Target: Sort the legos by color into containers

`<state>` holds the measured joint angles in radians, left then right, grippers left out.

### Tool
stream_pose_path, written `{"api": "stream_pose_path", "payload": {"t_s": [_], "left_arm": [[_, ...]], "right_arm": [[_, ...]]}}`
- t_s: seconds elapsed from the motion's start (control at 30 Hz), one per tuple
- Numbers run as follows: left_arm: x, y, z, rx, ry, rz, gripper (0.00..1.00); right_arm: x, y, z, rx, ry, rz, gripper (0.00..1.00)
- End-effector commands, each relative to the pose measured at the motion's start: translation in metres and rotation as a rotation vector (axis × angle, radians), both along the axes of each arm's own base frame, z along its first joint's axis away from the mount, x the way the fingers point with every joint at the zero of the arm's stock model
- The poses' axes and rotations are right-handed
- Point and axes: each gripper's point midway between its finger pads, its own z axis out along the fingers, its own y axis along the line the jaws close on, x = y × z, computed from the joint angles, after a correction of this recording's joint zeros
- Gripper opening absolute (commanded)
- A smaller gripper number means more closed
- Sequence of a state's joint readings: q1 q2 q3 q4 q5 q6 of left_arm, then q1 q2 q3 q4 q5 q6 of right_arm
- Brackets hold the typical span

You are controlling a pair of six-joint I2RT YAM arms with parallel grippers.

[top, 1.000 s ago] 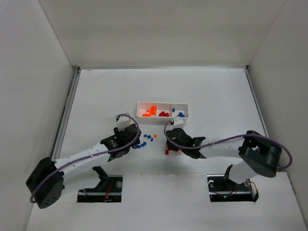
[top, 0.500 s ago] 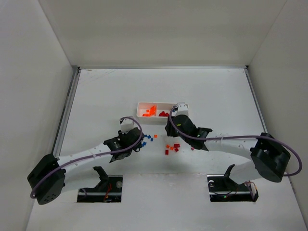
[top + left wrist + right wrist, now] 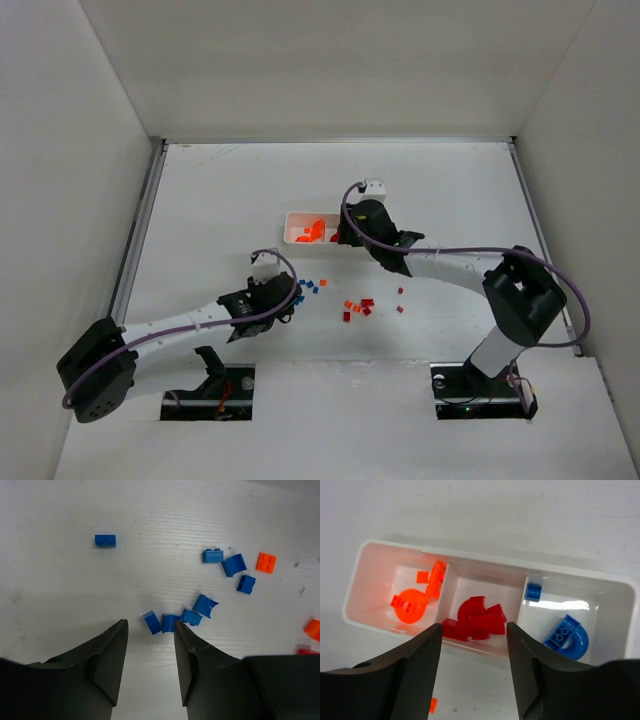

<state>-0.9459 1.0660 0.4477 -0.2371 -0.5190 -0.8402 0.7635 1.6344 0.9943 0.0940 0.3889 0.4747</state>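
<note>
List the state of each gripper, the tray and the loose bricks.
tray: holds orange, red and blue pieces, one colour per compartment.
blue bricks: loose on the table, unsorted.
red and orange bricks: loose on the table, unsorted.
left gripper: open, empty, at the blue bricks.
right gripper: open, empty, over the tray's middle.

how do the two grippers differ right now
The left gripper hangs over loose blue bricks on the table; the right gripper hangs over the tray, above its middle compartment's red pieces. The left faces unsorted bricks, the right sorted ones. Both are open and empty.
</note>
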Motion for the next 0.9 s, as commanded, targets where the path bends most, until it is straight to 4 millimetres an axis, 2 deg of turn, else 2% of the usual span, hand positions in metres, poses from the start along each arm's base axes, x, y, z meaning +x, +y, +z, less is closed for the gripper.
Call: {"api": "stream_pose_path", "payload": {"t_s": [0.0,0.13,0.3,0.53,0.73,0.87], "left_arm": [[-0.003,0.003,-0.005,-0.001,-0.001,0.007,0.38],[-0.004,-0.001,-0.008,-0.004,0.007,-0.012,0.36],[-0.003,-0.002,-0.012,0.0,0.014,-0.002,0.35],[0.004,-0.005,-0.009,-0.023,-0.02,0.017,0.32],[0.003,-0.001,-0.02,0.013,0.001,0.022,0.27],[0.002,0.004,-0.024,0.021,0.012,0.042,0.25]], "right_arm": [[0.014,0.011,0.034,0.057,-0.08,0.001,0.63],[0.008,0.011,0.04,0.081,-0.089,0.018,0.63],[-0.019,0.027,0.037,0.101,-0.08,0.079,0.6],[-0.063,0.043,0.015,0.094,-0.033,0.156,0.56],[-0.097,0.048,-0.003,0.102,0.016,0.198,0.46],[-0.118,0.055,-0.021,0.083,0.051,0.234,0.46]]}}
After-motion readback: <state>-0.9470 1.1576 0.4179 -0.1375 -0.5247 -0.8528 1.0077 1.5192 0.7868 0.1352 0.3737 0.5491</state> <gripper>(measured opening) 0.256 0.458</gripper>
